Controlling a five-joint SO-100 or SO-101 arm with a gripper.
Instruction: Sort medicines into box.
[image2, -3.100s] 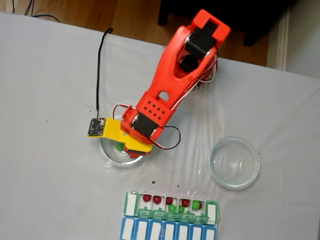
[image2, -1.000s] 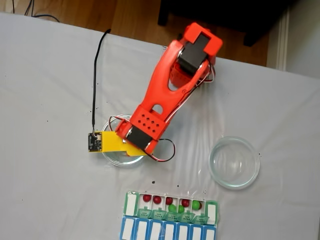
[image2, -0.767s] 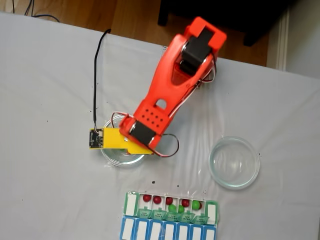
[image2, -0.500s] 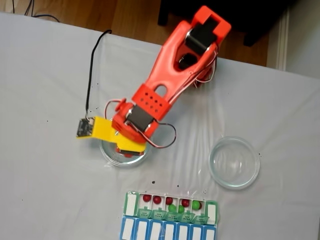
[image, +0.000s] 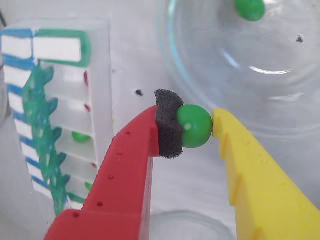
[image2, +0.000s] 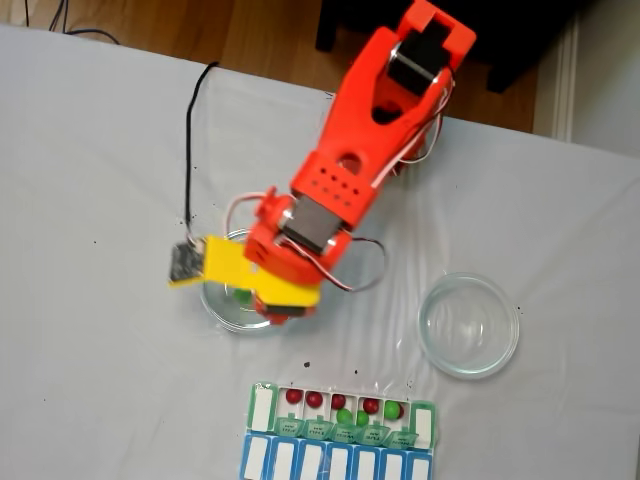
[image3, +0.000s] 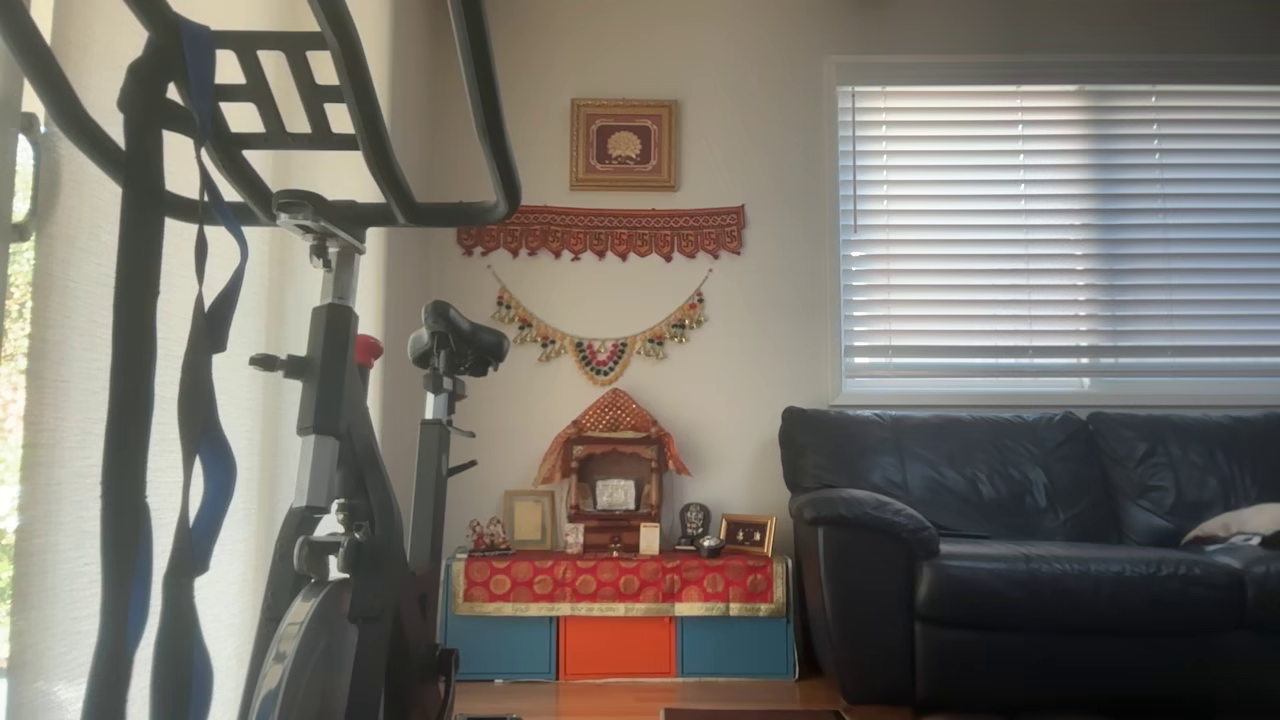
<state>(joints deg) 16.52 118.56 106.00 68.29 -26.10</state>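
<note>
This is a home, a living room. In the other view a dark leather sofa (image3: 1040, 540) stands at the right under a window with white blinds (image3: 1058, 225). On the far wall hang a framed picture (image3: 623, 144) and garlands (image3: 600, 232), above a small shrine (image3: 612, 480) on a red cloth over coloured cabinets (image3: 617, 645). An exercise bike (image3: 330, 400) stands near at the left. The fixed view shows a wooden floor (image2: 270, 40) beyond the cloth-covered table (image2: 90, 350).
</note>
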